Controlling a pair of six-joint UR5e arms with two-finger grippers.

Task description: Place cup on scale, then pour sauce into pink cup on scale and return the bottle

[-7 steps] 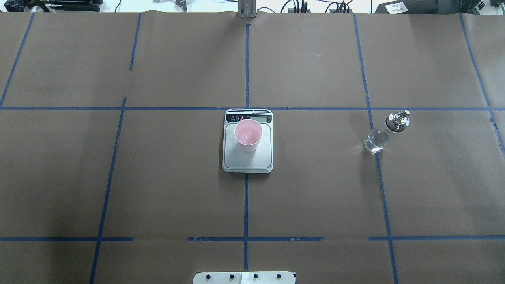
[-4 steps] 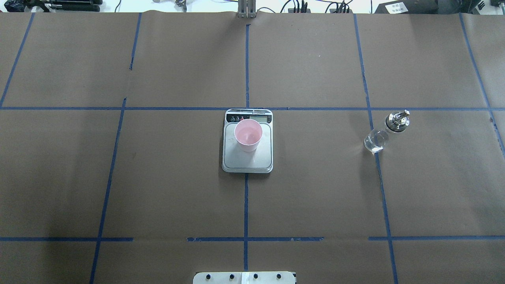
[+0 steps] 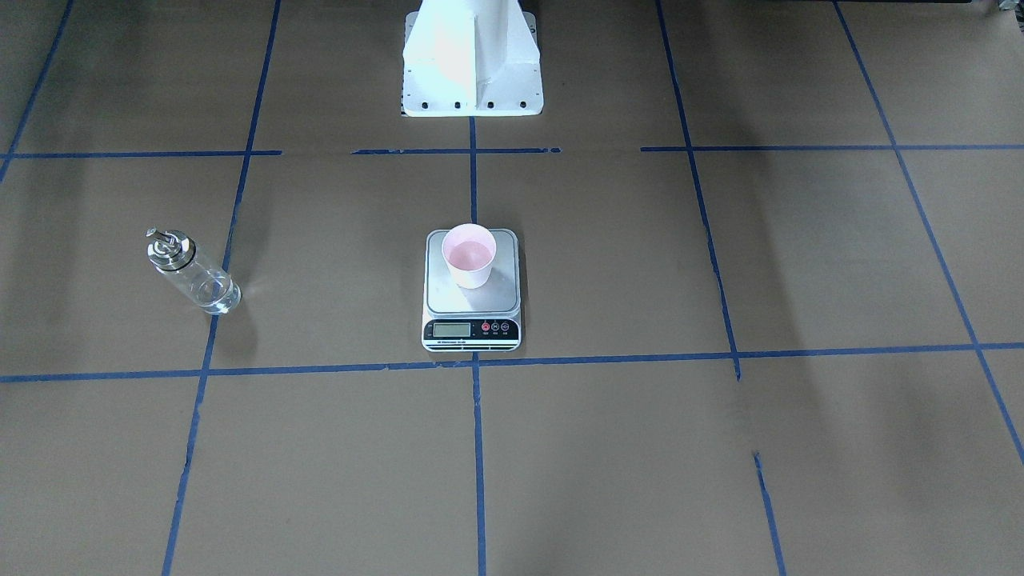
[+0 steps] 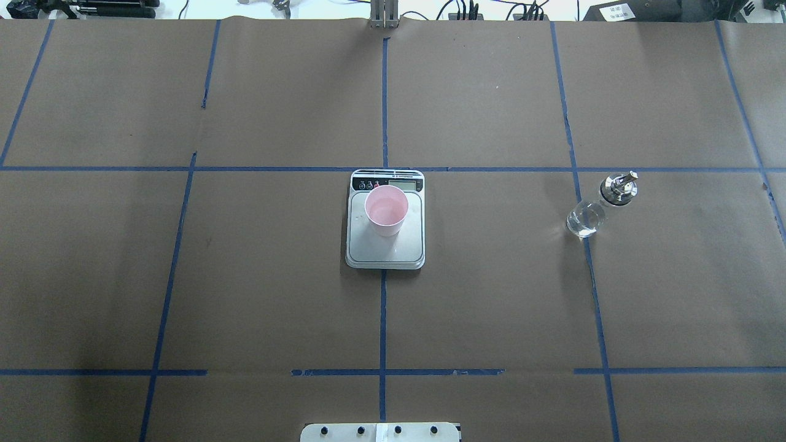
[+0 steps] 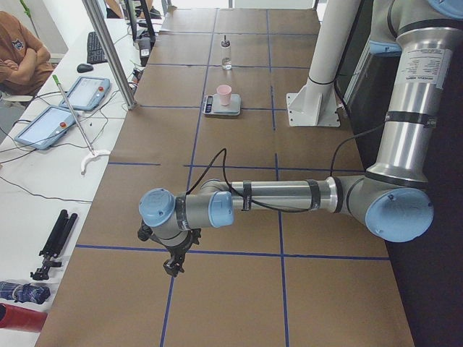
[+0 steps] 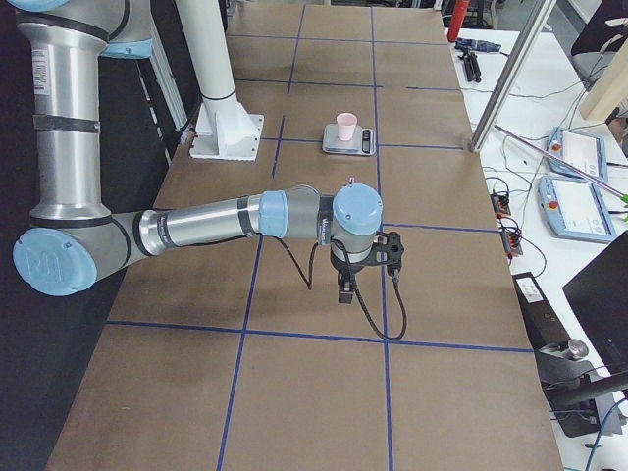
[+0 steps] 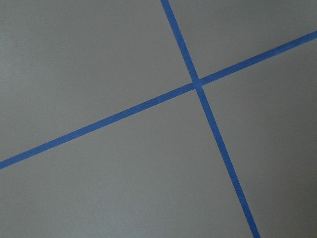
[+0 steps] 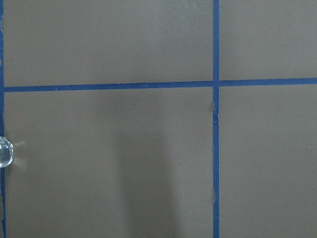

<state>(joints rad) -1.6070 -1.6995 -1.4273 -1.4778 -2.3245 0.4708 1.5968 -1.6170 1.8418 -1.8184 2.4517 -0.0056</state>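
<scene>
My left tool (image 5: 173,266) and right tool (image 6: 345,291) hang high over bare stretches of the table (image 4: 491,307), with nothing seen in either. Both appear only in the side views; the right is fully open, but I cannot tell how far the left is open. The overhead and front views show no arm, just one cup (image 4: 386,210) upright on one scale (image 4: 385,252) at mid-table and one bottle (image 4: 599,205) standing well apart toward my right. My right wrist camera catches the bottle's glass at its left edge; the left sees only blue tape (image 7: 198,84)
</scene>
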